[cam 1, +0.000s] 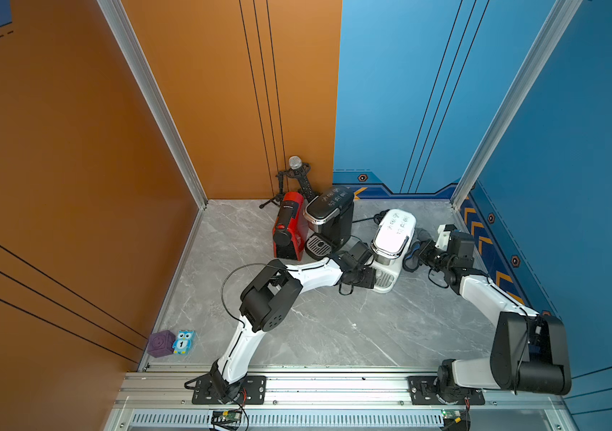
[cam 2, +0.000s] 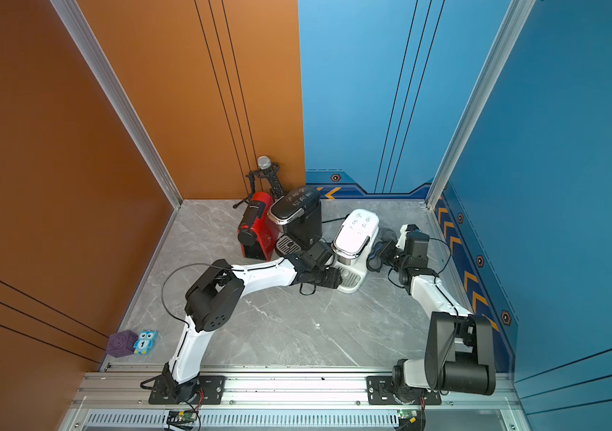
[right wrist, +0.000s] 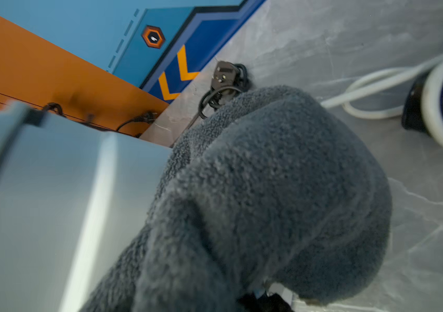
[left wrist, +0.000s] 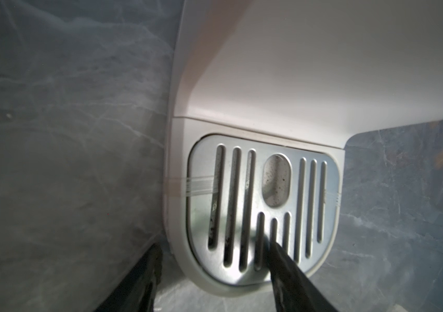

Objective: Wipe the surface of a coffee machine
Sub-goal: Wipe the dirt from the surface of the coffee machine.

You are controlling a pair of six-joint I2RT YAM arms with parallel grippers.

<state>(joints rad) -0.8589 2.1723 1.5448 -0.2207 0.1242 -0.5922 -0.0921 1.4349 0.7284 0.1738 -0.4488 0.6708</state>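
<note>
**Right tool [cam 1: 417, 246] clamped on grey cloth [right wrist: 282, 189], against white coffee machine [cam 1: 394, 239]**

Left tool [left wrist: 215, 270] has its fingers apart: one over the slotted drip tray [left wrist: 263, 202], one outside the base edge, above the worktop [cam 1: 315, 328]. The white coffee machine stands toward the back, right of the black machine [cam 1: 328, 220] and red machine [cam 1: 289, 231]. The grey cloth touches its right flank. The blue side wall runs close behind that arm; broad open marble lies in front — a white cable [right wrist: 377, 81] and black plug [right wrist: 225, 75] trail behind.

Set high at the near edge, looking steeply down on the whole table [cam 1: 315, 336], alike in both top views. Left wrist: close above the drip tray [left wrist: 263, 202] of the white coffee machine [left wrist: 323, 67]. Right wrist: hard behind the grey cloth [right wrist: 282, 189], toward the orange wall [right wrist: 26, 67].
</note>
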